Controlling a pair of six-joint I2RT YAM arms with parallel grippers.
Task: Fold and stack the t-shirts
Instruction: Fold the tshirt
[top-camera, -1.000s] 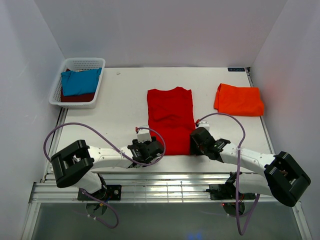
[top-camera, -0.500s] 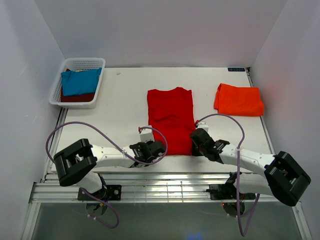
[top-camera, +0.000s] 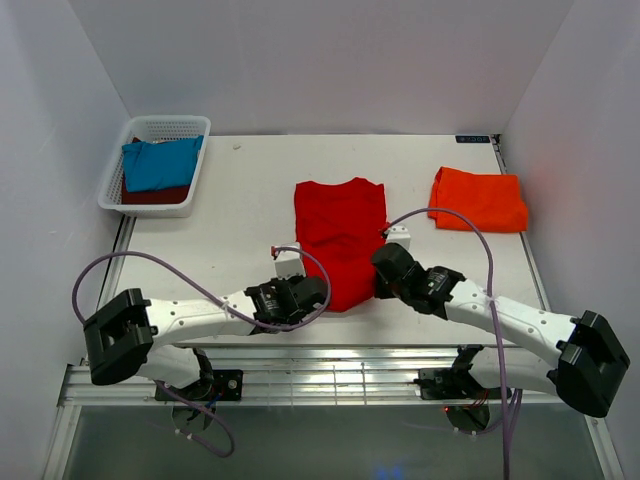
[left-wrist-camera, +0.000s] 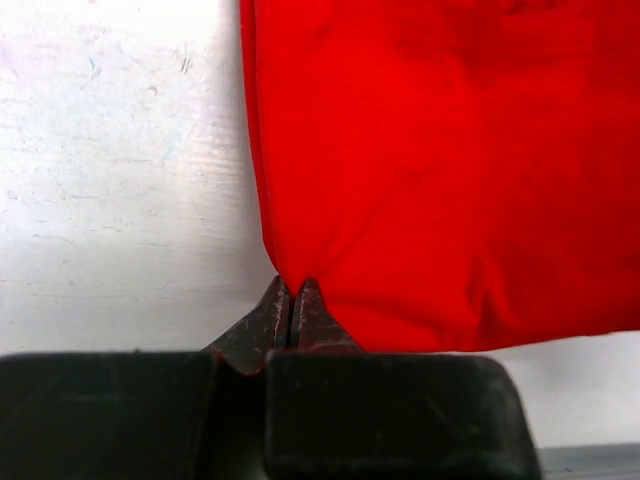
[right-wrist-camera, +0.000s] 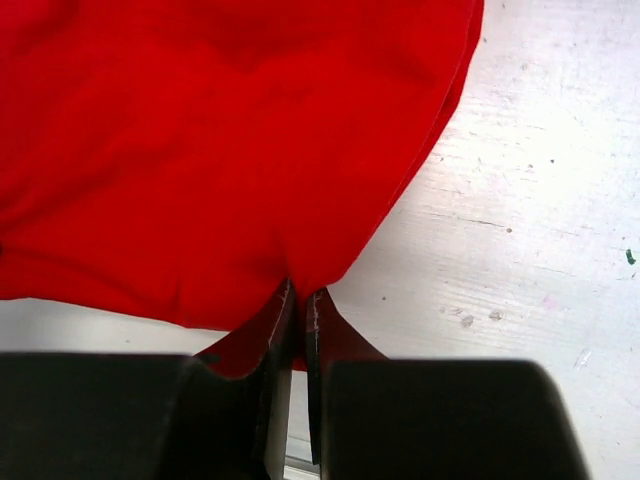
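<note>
Left fingers (left-wrist-camera: 262, 325) and right fingers (right-wrist-camera: 335, 335) were each pinched shut on a near corner of the bright red t-shirt (top-camera: 340, 235), which lay mid-worktop (top-camera: 230, 220) as a narrow strip, collar away from the arms. Its sleeves appeared already folded in, so the crosswise fold (hem up toward the collar) looked like the step in hand. An orange-red t-shirt (top-camera: 478, 200) sat folded at the far right, likely the start of the stack. The white mesh basket (top-camera: 160, 125) at the far left held a teal-blue t-shirt (top-camera: 160, 165) on top of a dark maroon one (top-camera: 155, 195), both apparently waiting, so roughly half the work remained.
</note>
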